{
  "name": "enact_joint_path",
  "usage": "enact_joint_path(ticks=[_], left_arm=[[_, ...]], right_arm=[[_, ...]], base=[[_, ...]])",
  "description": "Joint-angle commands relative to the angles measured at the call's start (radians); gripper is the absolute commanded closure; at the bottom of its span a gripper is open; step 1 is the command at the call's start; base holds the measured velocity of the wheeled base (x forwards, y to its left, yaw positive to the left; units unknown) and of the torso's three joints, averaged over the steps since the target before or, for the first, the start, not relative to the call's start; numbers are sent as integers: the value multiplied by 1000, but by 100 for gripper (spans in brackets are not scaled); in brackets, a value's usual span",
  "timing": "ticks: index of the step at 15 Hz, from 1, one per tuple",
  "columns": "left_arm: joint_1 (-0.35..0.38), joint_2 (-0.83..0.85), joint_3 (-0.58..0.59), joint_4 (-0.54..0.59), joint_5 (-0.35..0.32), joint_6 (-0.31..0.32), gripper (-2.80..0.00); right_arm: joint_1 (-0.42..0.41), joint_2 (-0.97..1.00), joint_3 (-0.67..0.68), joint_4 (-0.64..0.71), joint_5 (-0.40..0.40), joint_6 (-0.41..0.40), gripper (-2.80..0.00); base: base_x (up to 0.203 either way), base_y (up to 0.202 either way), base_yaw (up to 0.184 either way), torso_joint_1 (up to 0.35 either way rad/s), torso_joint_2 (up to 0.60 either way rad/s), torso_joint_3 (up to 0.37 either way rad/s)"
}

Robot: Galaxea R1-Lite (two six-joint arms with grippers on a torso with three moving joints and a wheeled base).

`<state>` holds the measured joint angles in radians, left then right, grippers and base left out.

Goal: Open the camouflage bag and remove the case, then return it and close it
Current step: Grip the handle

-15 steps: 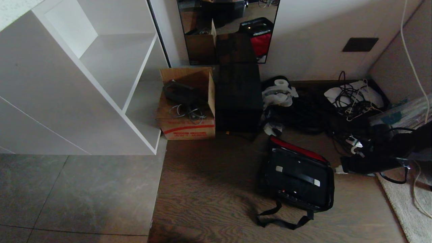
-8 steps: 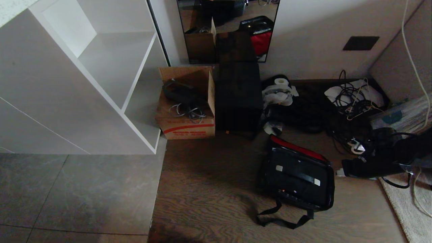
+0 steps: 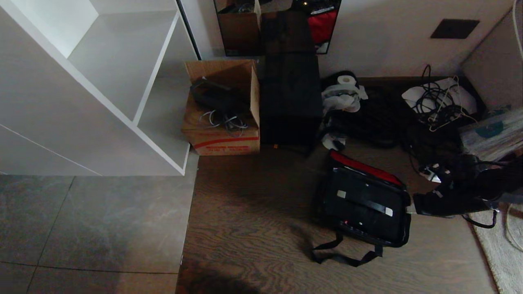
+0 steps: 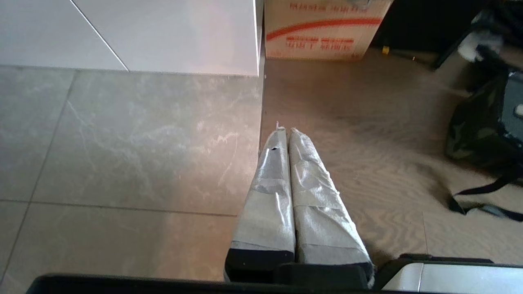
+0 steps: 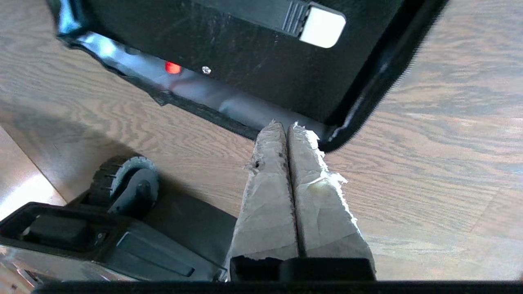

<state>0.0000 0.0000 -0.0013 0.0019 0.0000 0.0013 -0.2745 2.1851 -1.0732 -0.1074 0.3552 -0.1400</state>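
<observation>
The camouflage bag (image 3: 327, 204) lies open on the wood floor, a red trim (image 3: 363, 167) along its far edge and a black strap (image 3: 343, 255) trailing at the front. Inside its rim lies a flat black case (image 3: 363, 202) with a white-ended handle. My right gripper (image 3: 410, 209) is shut, with its taped tips at the bag's right edge. In the right wrist view the right gripper (image 5: 287, 124) touches the zip rim (image 5: 351, 118) near a corner of the case (image 5: 245, 49), with nothing visible between the fingers. My left gripper (image 4: 286, 130) hangs shut over the floor, far from the bag (image 4: 482, 126).
A cardboard box (image 3: 220, 110) and a plain black box (image 3: 290, 102) stand behind the bag, next to a white shelf unit (image 3: 102, 81). Tangled cables (image 3: 437, 102) and clutter fill the back right. A pale rug (image 3: 502, 253) borders the right. My base wheel (image 5: 130, 183) is close.
The camera has tipped, so the whole scene has slid upward in the head view. My right gripper stays at the bag's right edge, a little nearer its front corner.
</observation>
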Motion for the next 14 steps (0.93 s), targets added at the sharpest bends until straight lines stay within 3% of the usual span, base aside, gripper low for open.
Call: enact_joint_path(ticks=[1, 8, 14], left_arm=[[0, 1, 1, 0, 0, -1, 0], [0, 0, 0, 1, 0, 0, 0], [0, 0, 1, 3, 0, -1, 0]], right_arm=[[0, 1, -1, 0, 2, -1, 0], [0, 4, -7, 0, 2, -1, 0], [-2, 2, -8, 0, 4, 0, 0]], base=[[0, 0, 0, 2, 0, -199], [0, 0, 0, 2, 2, -188], [0, 0, 0, 1, 1, -18]])
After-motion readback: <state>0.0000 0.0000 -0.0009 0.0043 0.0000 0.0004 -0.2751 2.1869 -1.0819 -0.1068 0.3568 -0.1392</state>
